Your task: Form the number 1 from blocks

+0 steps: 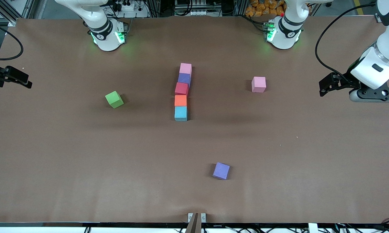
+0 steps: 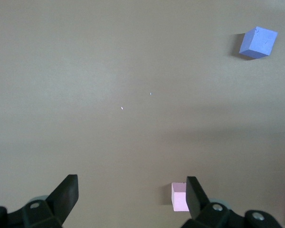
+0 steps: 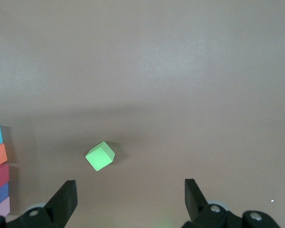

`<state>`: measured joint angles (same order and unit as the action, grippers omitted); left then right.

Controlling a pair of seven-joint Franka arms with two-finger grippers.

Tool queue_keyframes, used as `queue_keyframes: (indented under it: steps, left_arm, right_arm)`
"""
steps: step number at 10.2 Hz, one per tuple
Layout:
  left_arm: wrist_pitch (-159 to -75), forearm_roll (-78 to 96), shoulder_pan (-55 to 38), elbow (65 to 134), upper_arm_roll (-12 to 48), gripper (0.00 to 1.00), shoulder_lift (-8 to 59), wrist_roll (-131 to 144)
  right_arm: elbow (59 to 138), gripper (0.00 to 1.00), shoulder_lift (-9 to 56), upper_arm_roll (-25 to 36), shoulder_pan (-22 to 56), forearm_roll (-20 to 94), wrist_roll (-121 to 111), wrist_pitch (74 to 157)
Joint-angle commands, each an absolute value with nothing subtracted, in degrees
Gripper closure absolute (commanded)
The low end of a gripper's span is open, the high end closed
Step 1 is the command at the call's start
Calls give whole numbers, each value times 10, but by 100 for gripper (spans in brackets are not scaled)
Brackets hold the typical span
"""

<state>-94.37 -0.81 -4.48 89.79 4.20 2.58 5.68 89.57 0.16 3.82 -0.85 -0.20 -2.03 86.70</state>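
Nearest the camera, loose matte purple cube (image 1: pixel 221 170) waits; the five-cube coloured column (image 1: pixel 182 92) forms the stroke. Both my left hand (image 1: pixel 323 87) and right hand (image 1: pixel 25 81) hang released, empty, off its sides.

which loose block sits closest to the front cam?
The loose purple block. It lies alone, well nearer the front camera than the five-block column. The other two strays, the green block and the loose pink block, sit level with the column.

Five blocks form a touching column at upper centre of the front view: pink (image 1: pixel 185 68), purple (image 1: pixel 184 78), red (image 1: pixel 181 88), orange (image 1: pixel 180 100), light blue (image 1: pixel 180 113). Loose cubes: green (image 1: pixel 114 99) centre-left and turned askew, pink (image 1: pixel 258 84) centre-right, purple (image 1: pixel 221 170) lower centre.
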Motion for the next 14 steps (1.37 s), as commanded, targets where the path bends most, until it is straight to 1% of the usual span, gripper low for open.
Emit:
queue_keyframes:
  steps: [1,7,12,14]
  left_arm:
    - [-947,-4,-43,893,42,0,29,54]
    - [-947,29,-40,889,40,0,28,54]
    - [-947,26,-41,886,40,0,29,51]
    - [-947,25,-43,885,42,0,28,52]
  right_arm:
    - [882,0,3,39,-6,-4,-36,857]
    - [882,0,4,39,-6,5,-33,860]
    - [881,0,4,39,-2,8,-27,888]
    - [882,0,4,47,16,9,-29,884]
